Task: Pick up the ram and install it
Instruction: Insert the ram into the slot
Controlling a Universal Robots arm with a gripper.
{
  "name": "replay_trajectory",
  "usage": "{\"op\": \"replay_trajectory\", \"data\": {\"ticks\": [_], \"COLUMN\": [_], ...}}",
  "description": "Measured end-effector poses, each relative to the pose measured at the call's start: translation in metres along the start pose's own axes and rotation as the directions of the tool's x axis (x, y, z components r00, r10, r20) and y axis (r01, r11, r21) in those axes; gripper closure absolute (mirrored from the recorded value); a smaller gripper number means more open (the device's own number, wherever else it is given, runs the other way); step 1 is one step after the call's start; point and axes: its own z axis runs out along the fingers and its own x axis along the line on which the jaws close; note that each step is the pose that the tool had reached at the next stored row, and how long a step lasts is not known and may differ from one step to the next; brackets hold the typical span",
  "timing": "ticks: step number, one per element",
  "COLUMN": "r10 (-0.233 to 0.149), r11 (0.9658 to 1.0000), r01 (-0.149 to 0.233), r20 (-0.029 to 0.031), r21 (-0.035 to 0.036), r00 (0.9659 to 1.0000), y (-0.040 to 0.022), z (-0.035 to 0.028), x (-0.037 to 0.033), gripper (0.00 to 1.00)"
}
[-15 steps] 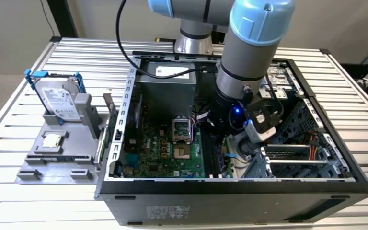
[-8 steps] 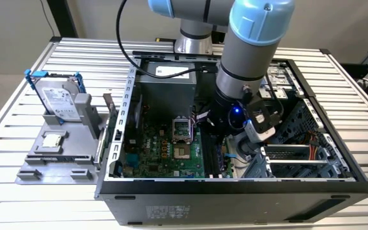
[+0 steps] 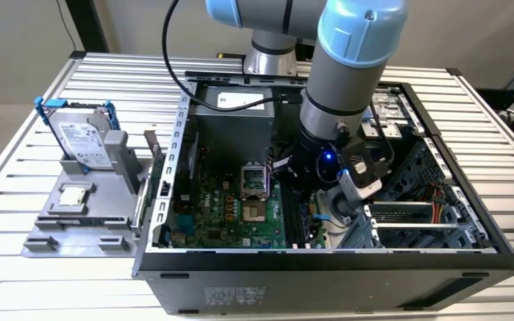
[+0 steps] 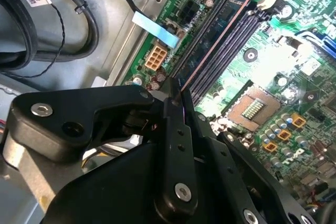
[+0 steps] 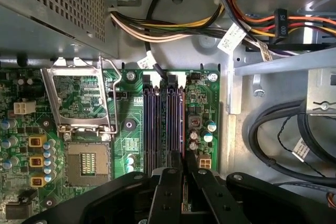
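Gripper: black two-finger gripper (image 4: 177,92) closing tight on thin blue-green ram stick (image 4: 210,40).
Ram: lying along black memory slots (image 5: 164,124), pointing toward twelve o'clock.
Risk: possibly tilting, jamming against slot latches.

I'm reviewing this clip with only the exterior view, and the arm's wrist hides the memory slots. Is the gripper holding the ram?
Observer: Yes. In the second wrist view the gripper is shut on the ram, seen edge-on as a thin strip.
Operator: Where is it relative to the slots?
Observer: It runs parallel to the black memory slots, directly over them. I cannot tell whether it is seated.
Operator: Anything near the slots' far end?
Observer: In the first wrist view, a bundle of coloured cables crosses the chassis just beyond them.
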Motion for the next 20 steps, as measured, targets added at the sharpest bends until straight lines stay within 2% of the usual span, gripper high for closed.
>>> {"op": "replay_trajectory", "data": {"ticks": [7, 12, 17, 18, 20], "r10": [0.0, 0.0, -0.001, -0.001, -0.001], "r11": [1.0, 1.0, 1.0, 1.0, 1.0], "r01": [0.0, 0.0, 0.001, 0.001, 0.001], "r20": [0.0, -0.0004, 0.0, 0.0003, 0.0], "r21": [0.0001, 0.0007, 0.0001, -0.0013, -0.0006], "r00": [1.0, 1.0, 1.0, 1.0, 1.0], "y": [0.0, -0.0001, 0.0, 0.0001, 0.0001], "z": [0.0002, 0.0066, 0.007, 0.0074, 0.0072], "x": [0.0, 0.0001, 0.0001, 0.0, 0.0], "gripper": [1.0, 1.0, 1.0, 0.0, 0.0]}}
